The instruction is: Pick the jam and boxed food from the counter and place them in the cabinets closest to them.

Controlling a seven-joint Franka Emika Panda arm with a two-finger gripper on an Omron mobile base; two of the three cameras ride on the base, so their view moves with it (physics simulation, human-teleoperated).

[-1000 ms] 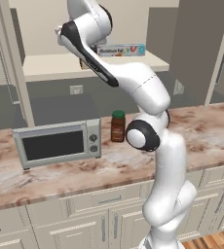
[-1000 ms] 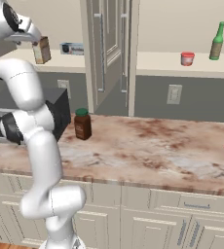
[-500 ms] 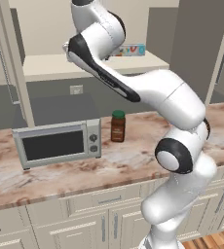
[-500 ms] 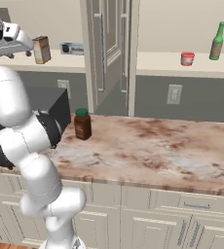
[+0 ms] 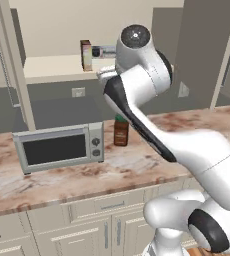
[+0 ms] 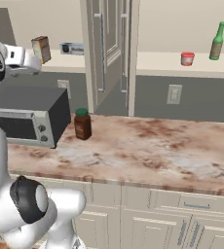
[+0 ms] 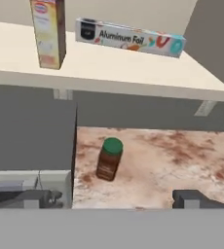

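Two things of the task stood on cabinet shelves: the boxed food (image 7: 48,33) upright on the left shelf beside a long foil box (image 7: 130,37), and the jam (image 6: 187,59) on the right shelf near a green bottle (image 6: 217,42). A brown jar (image 7: 108,159) remained on the marble table (image 6: 148,151), just beside the microwave (image 5: 59,148). In the hand view the fingers (image 7: 198,199) stood wide apart and held nothing, apparently drawn back from the shelf.
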